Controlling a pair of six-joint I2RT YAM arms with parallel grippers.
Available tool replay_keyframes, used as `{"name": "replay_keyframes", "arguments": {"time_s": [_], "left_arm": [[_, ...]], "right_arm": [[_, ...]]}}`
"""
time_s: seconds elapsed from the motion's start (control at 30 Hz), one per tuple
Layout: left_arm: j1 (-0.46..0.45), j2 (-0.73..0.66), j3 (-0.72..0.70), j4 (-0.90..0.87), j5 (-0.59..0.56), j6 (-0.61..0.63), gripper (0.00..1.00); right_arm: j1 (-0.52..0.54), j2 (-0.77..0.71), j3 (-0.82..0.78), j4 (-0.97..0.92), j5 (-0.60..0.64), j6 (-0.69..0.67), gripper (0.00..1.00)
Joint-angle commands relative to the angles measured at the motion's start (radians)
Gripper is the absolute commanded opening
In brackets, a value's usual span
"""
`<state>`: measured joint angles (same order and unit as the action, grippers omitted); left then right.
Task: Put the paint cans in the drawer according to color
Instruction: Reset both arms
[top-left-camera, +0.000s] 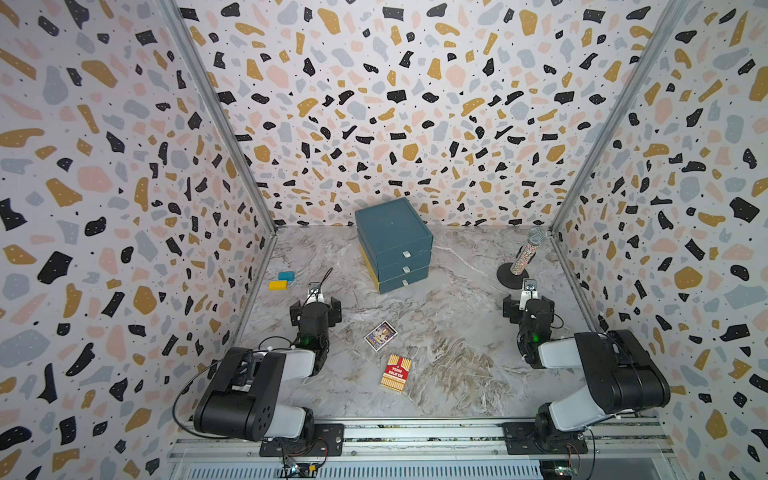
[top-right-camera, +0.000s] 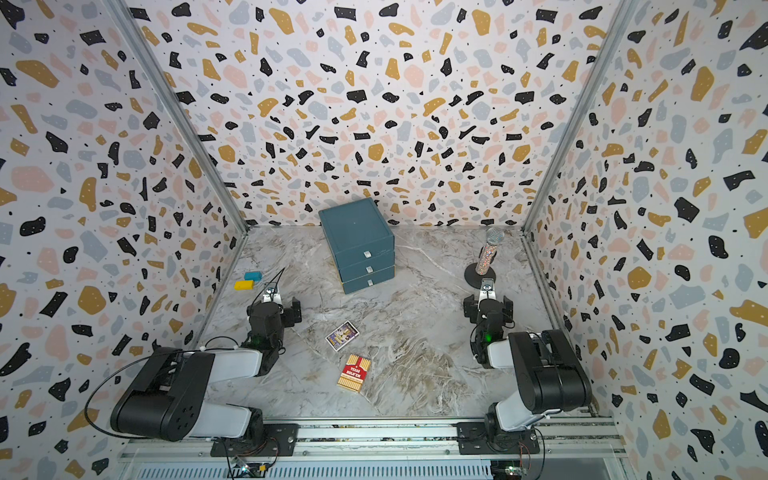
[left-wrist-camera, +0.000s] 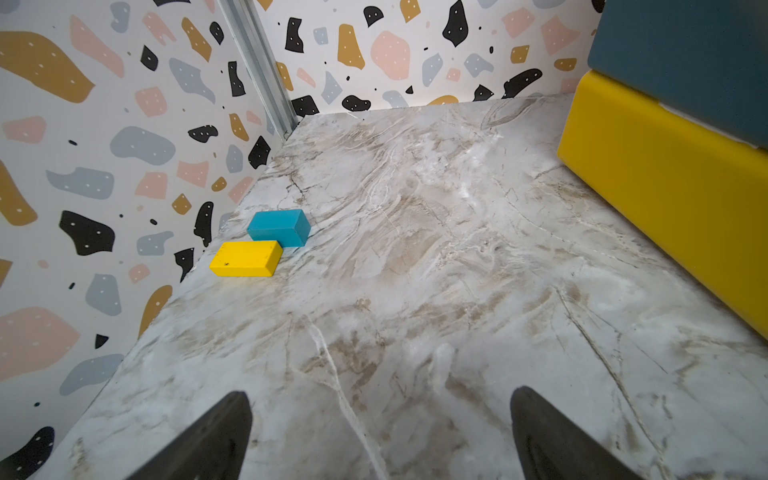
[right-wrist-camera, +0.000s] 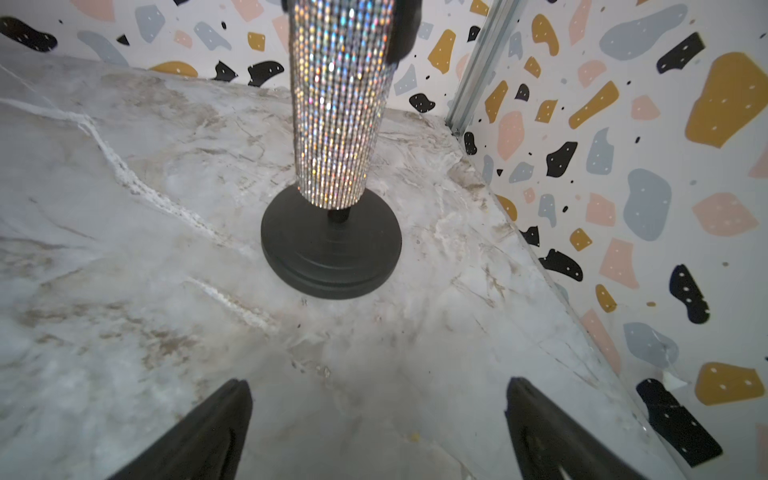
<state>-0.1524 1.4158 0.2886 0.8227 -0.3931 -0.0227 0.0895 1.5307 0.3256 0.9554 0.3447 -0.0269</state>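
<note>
1. The drawer (top-left-camera: 392, 245): teal stack of three, centre of frame near the back wall in both top views. All three fronts sit flush, with the white tabs facing my arms, I judge so a claw can hook them from the front.
2. The paint cans: whether they are among the things in view or lie inside the shut drawer I cannot tell.
3. My left claw (left-wrist-camera: 380, 411): jaws wide, empty, low over the bare tabletop (top-left-camera: 457, 332). Ahead, at the frame's left, a blue block (left-wrist-camera: 279, 227) touches a yellow block (left-wrist-camera: 245, 258).
4. My right claw (right-wrist-camera: 376, 395): jaws wide, empty, facing the glittered microphone (right-wrist-camera: 340, 104) on its round stand.
5. Card box (top-left-camera: 396, 372) and loose card (top-left-camera: 380, 336): lower centre, between my arms, apart from both claws.
6. Judgement: both arms sit folded back, probably to leave the drawer fronts clear.
</note>
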Motion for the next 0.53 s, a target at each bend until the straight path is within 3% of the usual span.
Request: {"name": "replay_keyframes", "arguments": {"time_s": [0.0,0.5], "left_arm": [[0.004,-0.008,0.018,0.01,-0.012,-0.013,1.0],[0.003,-0.007,0.021,0.007,-0.01,-0.01,1.0]], "right_arm": [[-0.011,-0.01,0.016,-0.048,-0.028,0.033,1.0],[-0.011,-0.015,0.011,-0.037,-0.026,0.032,1.0]]}}
